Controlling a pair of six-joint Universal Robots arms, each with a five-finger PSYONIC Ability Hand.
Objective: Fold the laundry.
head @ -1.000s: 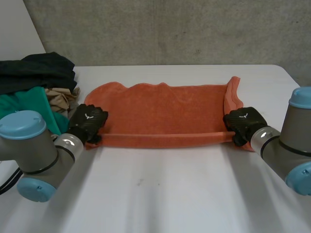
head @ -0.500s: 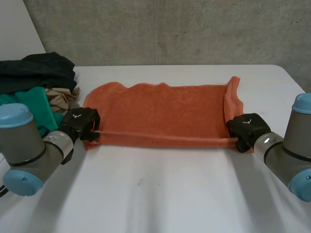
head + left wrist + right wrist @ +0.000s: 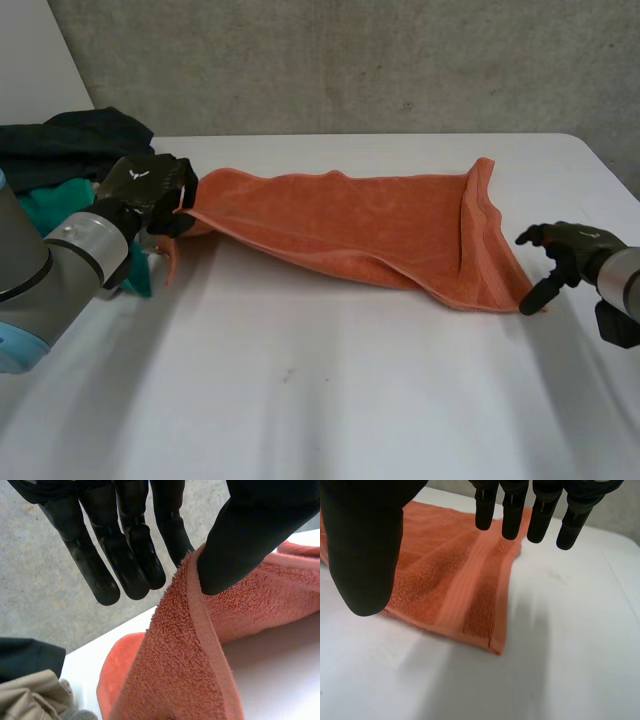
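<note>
An orange towel (image 3: 370,225) lies across the middle of the white table (image 3: 330,400), spread out in a single layer. My left hand (image 3: 150,190) is shut on its left end, raised a little off the table. In the left wrist view the thumb (image 3: 250,535) pinches the towel's hem (image 3: 197,630) against the forefinger (image 3: 125,545). From that grip the towel slopes down to its right end, which rests flat. My right hand (image 3: 565,250) hovers open just right of the near right corner (image 3: 492,645), fingers (image 3: 512,510) straight and apart from the thumb (image 3: 365,540), touching nothing.
A pile of laundry sits at the table's far left: a dark garment (image 3: 80,140), a teal one (image 3: 50,205) and a beige one (image 3: 125,200), close behind my left hand. A concrete wall (image 3: 350,60) stands behind the table.
My right hand let go of the towel's right end, opened and drew away to the right. My left hand kept hold of the left end and lifted it up and back toward the pile.
</note>
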